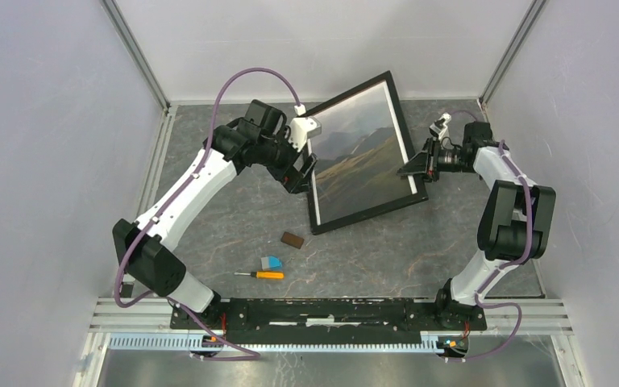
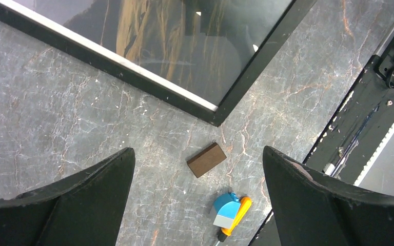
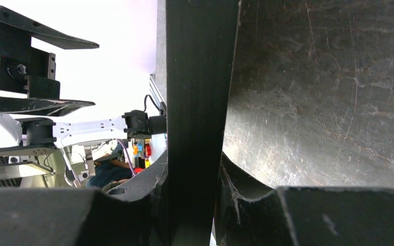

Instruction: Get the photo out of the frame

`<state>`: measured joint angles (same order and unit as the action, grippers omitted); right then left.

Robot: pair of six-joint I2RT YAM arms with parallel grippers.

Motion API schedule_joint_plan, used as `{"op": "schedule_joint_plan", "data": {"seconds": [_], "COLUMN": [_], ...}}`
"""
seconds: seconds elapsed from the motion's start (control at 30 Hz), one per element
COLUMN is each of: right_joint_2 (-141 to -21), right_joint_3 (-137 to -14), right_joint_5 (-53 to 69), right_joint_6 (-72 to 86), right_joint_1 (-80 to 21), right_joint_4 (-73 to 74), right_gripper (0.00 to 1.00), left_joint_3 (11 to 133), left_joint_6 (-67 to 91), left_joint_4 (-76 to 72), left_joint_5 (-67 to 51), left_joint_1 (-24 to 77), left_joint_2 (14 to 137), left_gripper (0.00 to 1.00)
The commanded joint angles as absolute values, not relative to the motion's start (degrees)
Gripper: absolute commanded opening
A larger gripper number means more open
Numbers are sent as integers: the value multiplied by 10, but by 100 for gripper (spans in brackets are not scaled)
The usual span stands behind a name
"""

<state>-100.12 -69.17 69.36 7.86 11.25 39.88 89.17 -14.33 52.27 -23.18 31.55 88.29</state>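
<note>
Photo [image 1: 363, 157] behind glass in the frame [image 1: 368, 213], held tilted above the table [image 1: 371, 258], far middle. Frame's right edge clamped in the right gripper [image 1: 414, 168], black border between the fingers. Left gripper [image 1: 302, 173] spread wide at the frame's left edge, holding nothing. Near the lower corner: brown block [image 1: 292, 239], blue piece [image 1: 271, 263], orange screwdriver [image 1: 264, 275].

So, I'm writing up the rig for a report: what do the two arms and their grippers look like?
Both the left arm and right arm have white link shells and black joint housings, with a purple cable running along each. The left gripper and right gripper are black, with broad wedge-shaped fingers tapering to the tips. No markings are legible.
</note>
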Motion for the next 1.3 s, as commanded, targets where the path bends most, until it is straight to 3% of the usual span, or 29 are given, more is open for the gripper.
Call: {"op": "schedule_joint_plan", "data": {"seconds": [0.0,0.13,0.3,0.57,1.07,1.27], "right_joint_2": [-957,-955,-1009,-1006,-889,-767], "right_joint_3": [-745,-832,-1047,-1155,-1115,-862], "right_joint_5": [747,688,567,443,216,206], "right_joint_6": [114,24,-141,-241,-409,-491], "right_joint_1": [115,119,119,118,3,-48], "right_joint_4": [263,341,542,603,558,493], "right_gripper": [0,0,0,0,0,0], "left_joint_3": [901,896,924,939,920,907], "left_joint_6": [-119,-119,-108,-102,-86,-83], "left_joint_4": [530,531,549,555,537,526], "left_joint_5": [-256,-252,-269,-280,-288,-294], "left_joint_1": [305,292,253,204,173,156], "left_joint_2": [856,844,834,816,816,813], "left_gripper": [100,100,100,100,100,100]}}
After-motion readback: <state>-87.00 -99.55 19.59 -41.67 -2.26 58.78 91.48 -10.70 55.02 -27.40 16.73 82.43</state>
